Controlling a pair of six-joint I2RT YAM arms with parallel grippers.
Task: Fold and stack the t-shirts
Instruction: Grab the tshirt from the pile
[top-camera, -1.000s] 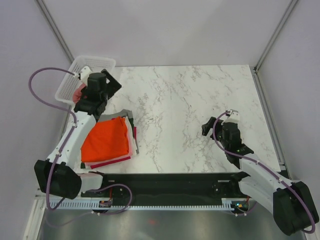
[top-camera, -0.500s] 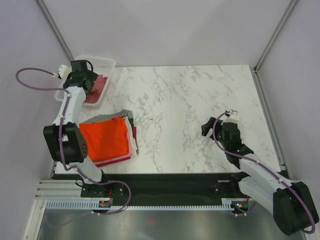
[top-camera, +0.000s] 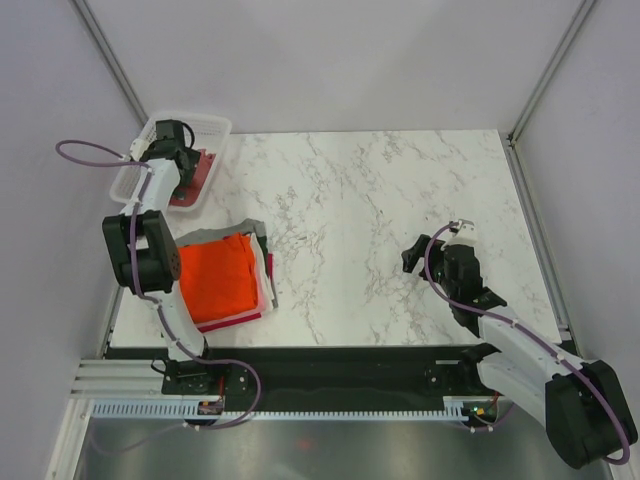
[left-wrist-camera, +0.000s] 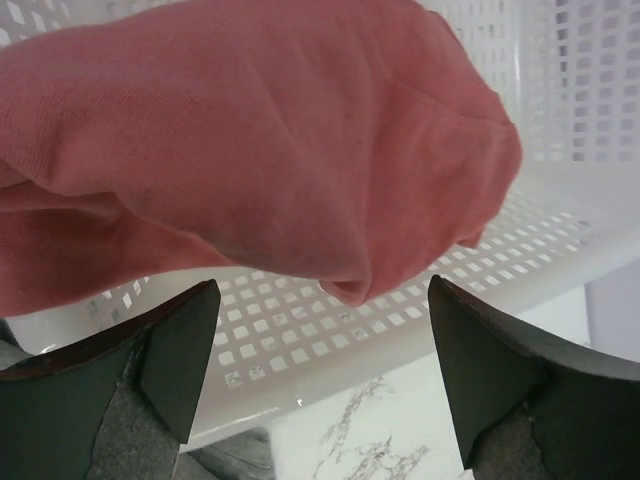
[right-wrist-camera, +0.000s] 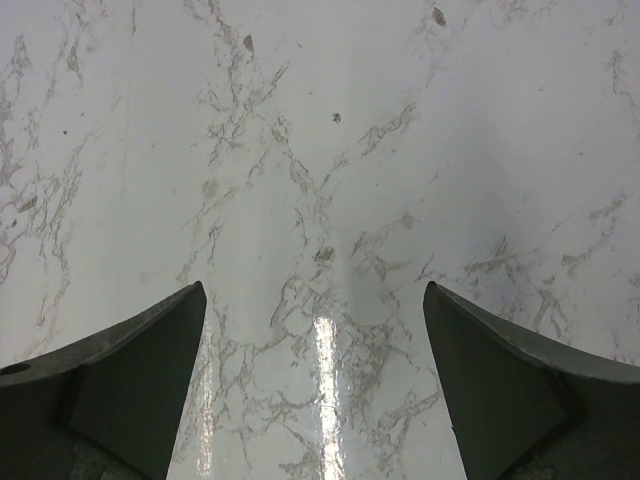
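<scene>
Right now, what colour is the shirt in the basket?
The shirt is plain dusty pinkish-red, clearest in the left wrist view.

Left claw (top-camera: 183, 162) over the pinkish-red t-shirt (top-camera: 201, 172) in the basket (top-camera: 206, 122) — orange-topped folded stack (top-camera: 215, 280) nearby.

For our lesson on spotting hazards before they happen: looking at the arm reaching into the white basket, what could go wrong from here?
1. The left tool is open, facing the crumpled pinkish-red t-shirt in the mesh basket; closing low might snag the mesh and lift the basket.
2. The left arm has its elbow beside the folded stack; pulling back might nudge it.
</scene>
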